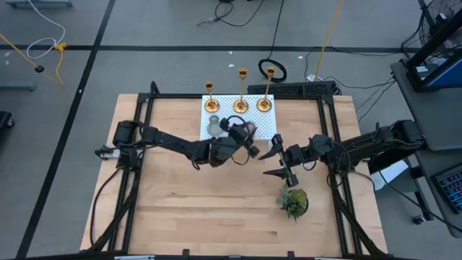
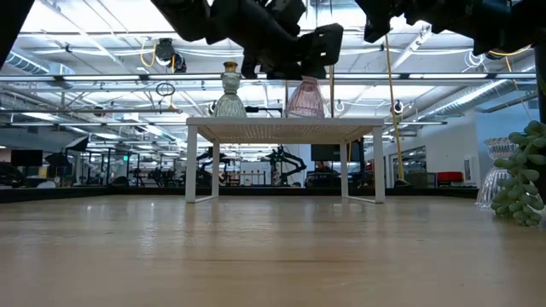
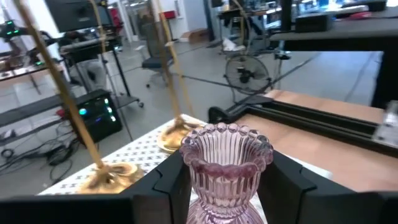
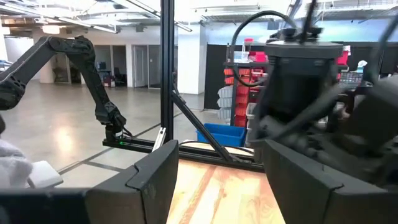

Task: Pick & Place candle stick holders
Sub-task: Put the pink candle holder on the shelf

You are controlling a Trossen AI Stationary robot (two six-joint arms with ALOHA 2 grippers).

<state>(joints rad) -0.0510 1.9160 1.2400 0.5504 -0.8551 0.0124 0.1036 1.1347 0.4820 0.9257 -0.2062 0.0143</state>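
Note:
Three gold candle stick holders stand by their round bases along the far edge of a white perforated stand. Two also show in the left wrist view. A pink ribbed glass vase stands on the stand's near part, beside a clear greenish vase. My left gripper is open, with one finger on either side of the pink vase. My right gripper is open and empty above the table, right of the stand. My left gripper's fingers stand close on either side of the pink vase's neck, coming nearly level from the table's left. I cannot tell whether they touch it. The vase stands upright with its base on the white stand.
A small green plant stands on the table's near right, below my right gripper. In the low view a clear glass vase stands next to it. A black frame borders the table. Bare wood lies in the near middle.

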